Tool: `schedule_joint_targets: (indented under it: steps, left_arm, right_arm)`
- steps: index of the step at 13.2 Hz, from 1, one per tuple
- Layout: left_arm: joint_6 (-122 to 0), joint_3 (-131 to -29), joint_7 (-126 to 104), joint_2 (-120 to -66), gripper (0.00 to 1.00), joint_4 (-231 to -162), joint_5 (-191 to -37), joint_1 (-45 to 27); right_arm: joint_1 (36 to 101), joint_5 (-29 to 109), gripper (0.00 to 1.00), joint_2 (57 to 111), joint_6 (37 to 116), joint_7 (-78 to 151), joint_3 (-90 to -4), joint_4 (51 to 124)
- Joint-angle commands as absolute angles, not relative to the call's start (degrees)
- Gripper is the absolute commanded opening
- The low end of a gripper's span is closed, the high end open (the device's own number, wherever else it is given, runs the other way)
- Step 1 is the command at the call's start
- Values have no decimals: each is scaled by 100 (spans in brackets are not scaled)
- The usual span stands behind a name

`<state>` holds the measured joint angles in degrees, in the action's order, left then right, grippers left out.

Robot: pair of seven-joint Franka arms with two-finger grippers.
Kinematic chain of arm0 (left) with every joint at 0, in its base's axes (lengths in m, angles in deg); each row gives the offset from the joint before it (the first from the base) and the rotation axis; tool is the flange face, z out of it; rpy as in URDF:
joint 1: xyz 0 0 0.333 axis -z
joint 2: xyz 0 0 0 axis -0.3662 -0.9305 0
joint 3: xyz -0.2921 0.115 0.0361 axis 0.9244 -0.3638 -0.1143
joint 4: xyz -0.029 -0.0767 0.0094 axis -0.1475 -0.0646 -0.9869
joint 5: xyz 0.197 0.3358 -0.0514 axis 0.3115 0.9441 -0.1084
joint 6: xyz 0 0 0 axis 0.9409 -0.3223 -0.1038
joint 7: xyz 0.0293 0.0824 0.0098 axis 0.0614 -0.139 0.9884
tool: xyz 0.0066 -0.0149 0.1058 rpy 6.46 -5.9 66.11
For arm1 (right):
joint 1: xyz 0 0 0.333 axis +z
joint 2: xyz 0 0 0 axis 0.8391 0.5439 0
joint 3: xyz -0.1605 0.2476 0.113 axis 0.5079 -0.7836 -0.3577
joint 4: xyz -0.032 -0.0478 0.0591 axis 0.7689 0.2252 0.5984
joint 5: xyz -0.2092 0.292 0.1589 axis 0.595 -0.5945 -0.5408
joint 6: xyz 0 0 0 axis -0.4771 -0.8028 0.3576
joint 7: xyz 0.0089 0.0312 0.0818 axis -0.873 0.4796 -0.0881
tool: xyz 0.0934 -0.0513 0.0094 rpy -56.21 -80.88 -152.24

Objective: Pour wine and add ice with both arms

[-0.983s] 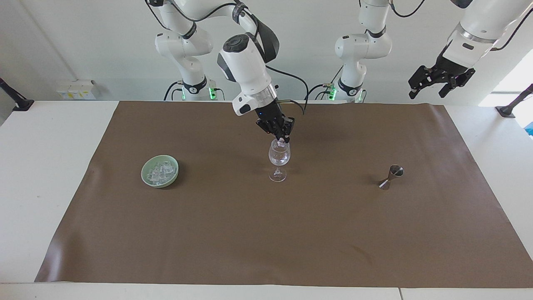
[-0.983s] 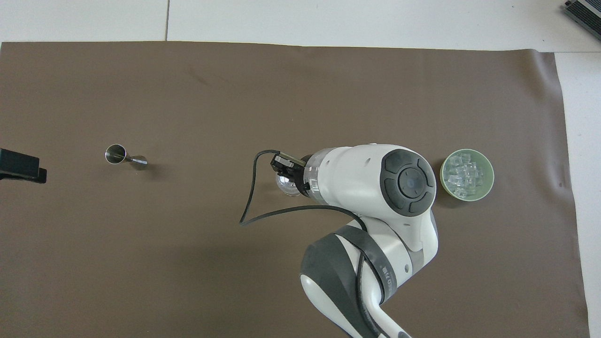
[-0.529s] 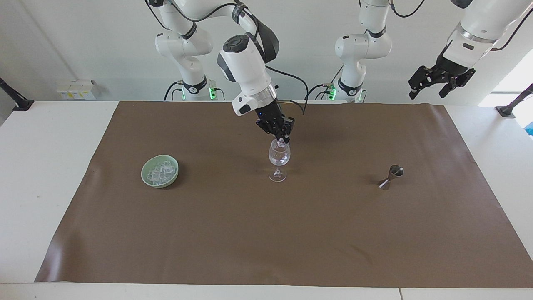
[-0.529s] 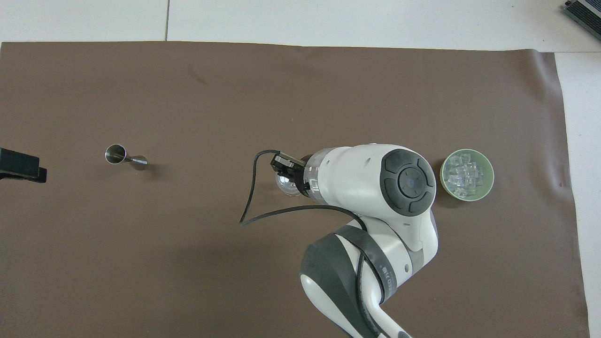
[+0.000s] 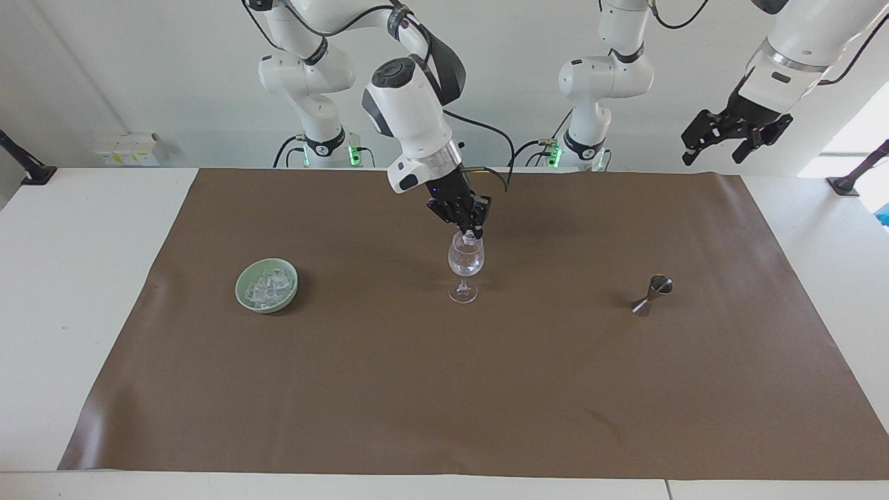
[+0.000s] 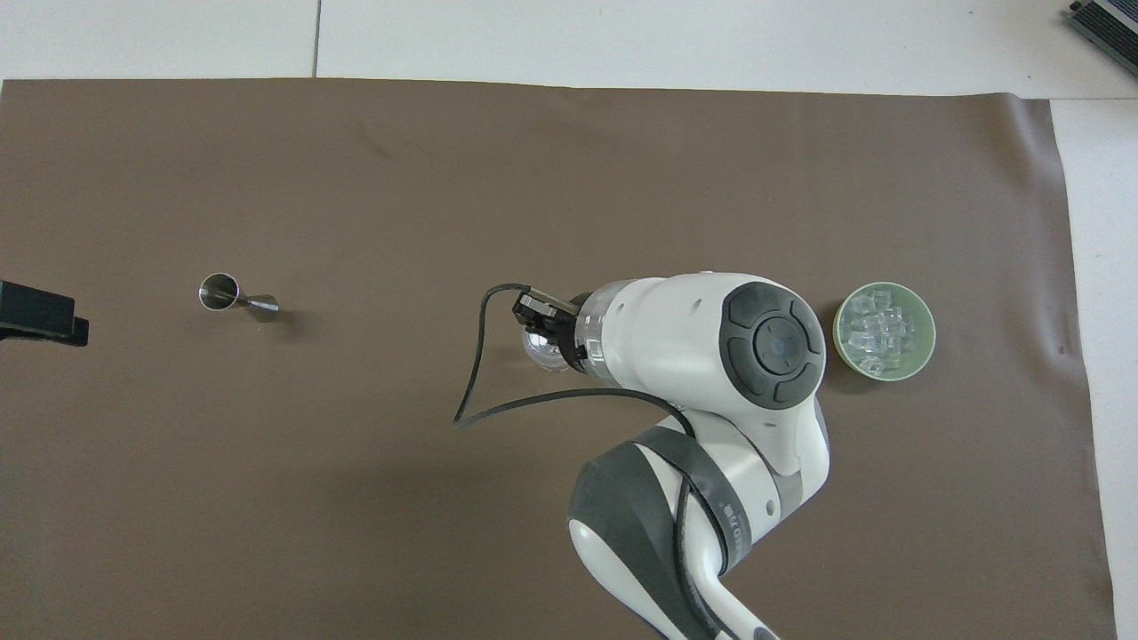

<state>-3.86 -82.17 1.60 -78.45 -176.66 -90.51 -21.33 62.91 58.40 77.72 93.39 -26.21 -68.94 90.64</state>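
right gripper (image 5: 474, 232) sits shut just over the mouth of the wine glass (image 5: 465, 262) mid-mat, pinching what looks like one cube of ice; the remaining ice (image 5: 267, 287) is heaped in the green bowl (image 5: 244, 292) toward the right arm's end of the brown mat (image 5: 444, 389). left gripper (image 5: 722, 144) waits open, raised above the mat corner at the left arm's end, the metal jigger (image 5: 651, 295) standing untouched below. judged: ice step under way, glass looks clear, wine pour not yet done; no readable writing anywhere.

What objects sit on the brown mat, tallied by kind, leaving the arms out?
Wine glass: 1
Pale green bowl of ice: 1
Metal jigger: 1
Total: 3
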Motion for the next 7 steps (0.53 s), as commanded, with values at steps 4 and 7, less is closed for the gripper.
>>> schedule_joint_targets:
  steps: [4, 7]
  left_arm:
    - [-519, -8186, 230, -7684, 100, -17867, -8964, -2201]
    - [-572, -8186, 230, -7684, 100, -17867, -8964, -2201]
  right_arm:
    - [6223, 5733, 41, 7783, 9429, -2656, -6947, 9077]
    - [6223, 5733, 49, 7783, 9429, -2656, -6947, 9068]
